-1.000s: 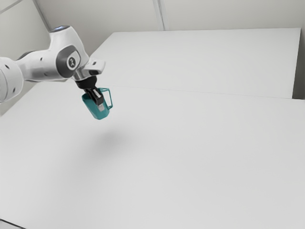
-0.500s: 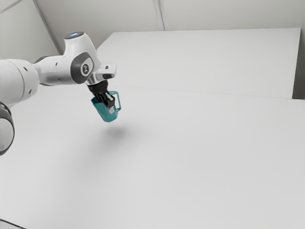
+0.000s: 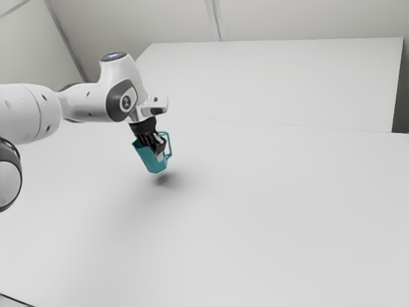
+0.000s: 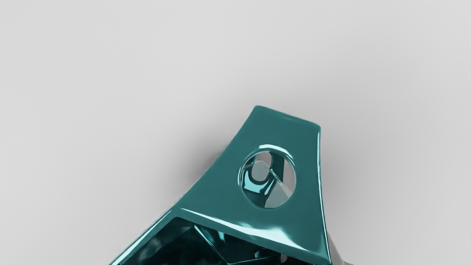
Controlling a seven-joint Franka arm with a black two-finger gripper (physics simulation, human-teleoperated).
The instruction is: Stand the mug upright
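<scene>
One teal, glossy, angular mug with a looped handle [image 3: 152, 160], held up off the white, smooth table [image 3: 255, 217] by our black two-finger gripper [image 3: 159, 152]. Pincer is clamped on the mug; we can't tell exactly which stretch of wall sits between the fingers. A light grey pad [image 3: 160, 157] lies against the mug's outside, near the handle.

Mug is tilted: mouth up and toward the exterior view's left, base down and toward the exterior view's right. Handle [image 3: 169, 146] is on the exterior view's right side of the body. Dark shadow [image 3: 165, 178] falls on the table just beside the base, with bare table between them.

Our white-and-grey arm [image 3: 89, 102] comes in from the exterior view's left, hand angled down over the mug.

Wrist view: mug's open mouth is nearest our gripper, narrower end farther out. Round hole [image 4: 268, 180] in the facing side; teal and grey surfaces visible through it.
</scene>
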